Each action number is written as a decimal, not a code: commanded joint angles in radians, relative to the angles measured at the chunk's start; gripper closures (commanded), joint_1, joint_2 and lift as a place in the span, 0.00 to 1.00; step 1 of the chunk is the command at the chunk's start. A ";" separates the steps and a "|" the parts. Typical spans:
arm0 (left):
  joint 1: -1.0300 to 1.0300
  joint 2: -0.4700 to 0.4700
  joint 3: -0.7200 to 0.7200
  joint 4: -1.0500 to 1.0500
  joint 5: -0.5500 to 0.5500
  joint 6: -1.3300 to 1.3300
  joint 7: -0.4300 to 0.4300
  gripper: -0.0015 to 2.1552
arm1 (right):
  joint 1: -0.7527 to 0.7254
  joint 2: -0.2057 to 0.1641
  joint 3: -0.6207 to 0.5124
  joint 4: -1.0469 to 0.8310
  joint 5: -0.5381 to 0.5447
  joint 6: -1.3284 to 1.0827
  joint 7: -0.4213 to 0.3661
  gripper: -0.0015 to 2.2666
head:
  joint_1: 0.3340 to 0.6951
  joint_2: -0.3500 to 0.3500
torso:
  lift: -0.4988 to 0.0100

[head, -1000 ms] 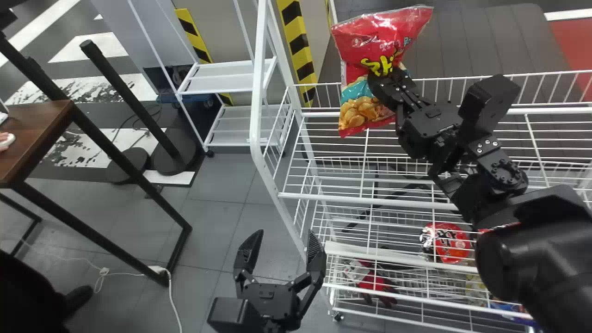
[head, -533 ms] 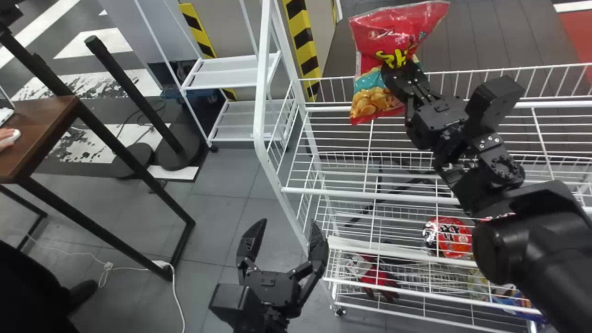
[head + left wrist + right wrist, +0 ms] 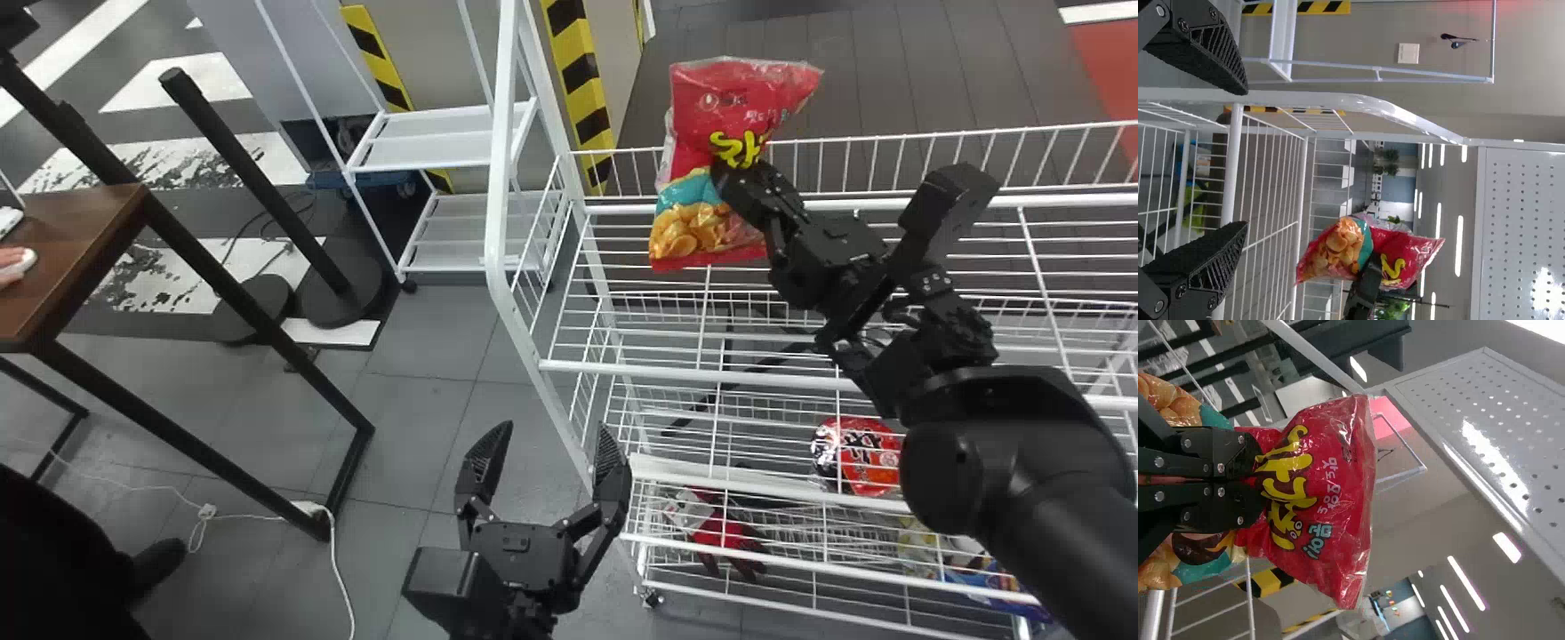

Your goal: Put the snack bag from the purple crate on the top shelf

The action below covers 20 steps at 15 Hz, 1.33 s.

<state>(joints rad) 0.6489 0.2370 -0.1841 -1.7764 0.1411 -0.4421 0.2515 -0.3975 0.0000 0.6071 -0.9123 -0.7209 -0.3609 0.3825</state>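
Over the left part of the white wire top shelf (image 3: 782, 380), my right gripper (image 3: 731, 174) is shut on the red snack bag (image 3: 711, 233), which hangs upright with its lower end near the back rail. The right wrist view has the bag (image 3: 1331, 500) pinched at its middle by the right gripper (image 3: 1258, 477). My left gripper (image 3: 547, 444) stands parked and open, low beside the rack's left end. In the left wrist view, the left gripper (image 3: 1245, 160) has the rack's frame beyond it and the bag (image 3: 1405, 257) farther off.
Lower rack levels hold a red round package (image 3: 858, 455), a red and black item (image 3: 725, 533) and a blue package (image 3: 987, 578). A white end post (image 3: 500, 178) rises left of the bag. A perforated white panel (image 3: 1521, 220) adjoins the rack. A brown table (image 3: 71, 249) is at far left.
Between the last two head views the right gripper and bag shifted left and nearer to the shelf. Just before, the whole scene shifted slightly. The left gripper stayed open.
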 commanded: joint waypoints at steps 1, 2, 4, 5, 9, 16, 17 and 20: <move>0.000 -0.001 0.000 0.000 0.000 0.000 0.000 0.05 | -0.017 0.001 0.020 0.013 -0.006 0.014 0.001 0.94 | 1.00 0.96 | 0.98; 0.000 -0.001 0.000 0.000 0.000 0.000 0.000 0.05 | -0.023 0.001 0.028 0.021 -0.006 0.014 0.004 0.94 | 1.00 0.96 | 0.98; 0.000 -0.001 0.000 0.000 0.000 0.000 0.000 0.05 | -0.024 0.001 0.045 0.021 0.004 0.010 -0.002 0.94 | 1.00 0.97 | 0.98; 0.000 -0.001 0.000 0.002 0.000 0.000 0.000 0.05 | -0.024 0.001 0.051 0.021 0.015 0.004 -0.013 0.94 | 1.00 0.97 | 0.98; 0.000 0.001 0.002 0.005 0.000 -0.003 0.000 0.05 | -0.023 0.001 0.069 0.021 0.064 -0.051 -0.102 0.94 | 1.00 0.98 | 0.98; 0.000 0.002 0.002 0.008 0.000 -0.013 0.002 0.05 | -0.021 0.001 0.088 0.021 0.077 -0.060 -0.258 0.93 | 1.00 0.95 | 0.98; 0.000 0.002 0.002 0.008 0.000 -0.013 0.000 0.05 | -0.021 0.001 0.088 0.021 0.078 -0.051 -0.275 0.87 | 1.00 0.95 | 0.98; 0.000 0.002 0.002 0.008 0.000 -0.013 0.000 0.05 | -0.021 0.001 0.091 0.021 0.078 -0.011 -0.326 0.36 | 1.00 0.94 | 0.98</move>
<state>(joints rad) 0.6488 0.2396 -0.1825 -1.7687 0.1411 -0.4546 0.2516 -0.4188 0.0000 0.6974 -0.8917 -0.6435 -0.3973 0.0629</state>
